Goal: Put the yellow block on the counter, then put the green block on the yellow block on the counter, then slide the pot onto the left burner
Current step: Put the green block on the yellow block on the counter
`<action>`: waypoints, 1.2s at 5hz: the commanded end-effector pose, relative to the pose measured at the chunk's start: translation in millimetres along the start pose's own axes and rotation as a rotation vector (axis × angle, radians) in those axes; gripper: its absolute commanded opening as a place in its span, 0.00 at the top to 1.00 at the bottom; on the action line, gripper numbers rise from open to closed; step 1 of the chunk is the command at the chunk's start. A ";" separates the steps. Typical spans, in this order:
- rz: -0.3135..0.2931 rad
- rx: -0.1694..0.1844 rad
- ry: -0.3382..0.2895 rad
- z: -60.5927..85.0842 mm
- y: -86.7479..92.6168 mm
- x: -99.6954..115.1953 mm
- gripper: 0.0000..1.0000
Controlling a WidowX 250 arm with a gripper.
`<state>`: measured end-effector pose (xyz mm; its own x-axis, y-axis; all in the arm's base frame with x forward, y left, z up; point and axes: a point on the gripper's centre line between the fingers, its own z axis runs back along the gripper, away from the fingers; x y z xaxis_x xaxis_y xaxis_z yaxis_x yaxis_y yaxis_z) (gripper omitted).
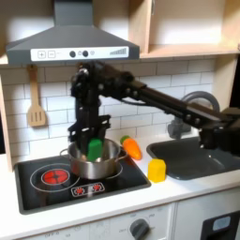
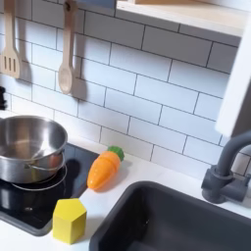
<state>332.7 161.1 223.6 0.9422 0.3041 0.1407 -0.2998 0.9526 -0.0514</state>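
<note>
In the first exterior view my gripper hangs straight over the steel pot, shut on the green block, which sits at about the height of the pot's rim. The pot stands on the black cooktop, to the right of the left burner with its red rings. On the off-white counter, just off the cooktop's right edge, stands the yellow block, apart from the gripper.
An orange carrot toy lies behind the yellow block, between the pot and the dark sink. A faucet rises at the sink's back. Wooden utensils hang on the tiled wall; a hood overhangs the cooktop.
</note>
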 end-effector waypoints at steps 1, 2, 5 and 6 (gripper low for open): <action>-0.111 -0.044 0.019 0.8 -40.1 -36.7 1.00; -0.143 -0.048 0.013 5.3 -52.4 -55.8 1.00; -0.187 -0.045 0.010 2.0 -90.5 -87.2 1.00; -0.216 -0.042 0.002 0.2 -106.2 -85.9 1.00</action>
<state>282.2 33.0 219.9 0.9828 0.0921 0.1602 -0.0833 0.9947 -0.0608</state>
